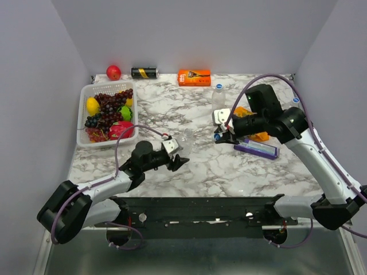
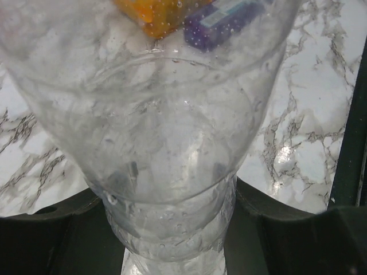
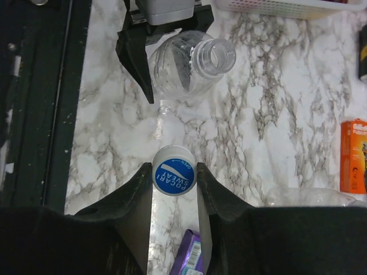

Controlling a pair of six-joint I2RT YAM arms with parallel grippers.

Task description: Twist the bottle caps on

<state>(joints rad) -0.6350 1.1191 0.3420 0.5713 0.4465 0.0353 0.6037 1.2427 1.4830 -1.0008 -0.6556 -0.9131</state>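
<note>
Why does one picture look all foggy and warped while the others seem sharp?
Left wrist view: the clear bottle fills the frame, so the marble table seen through it looks smeared and bent. Right wrist view: sharp, the lettering on the blue cap reads clearly. Top external view: even light, soft shadows, no strong glare.

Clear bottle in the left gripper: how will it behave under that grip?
The bottle looks empty and thin-walled, so probably very light and apt to dent under the left gripper. Smooth round sides may let it twist while the cap is screwed on.
</note>
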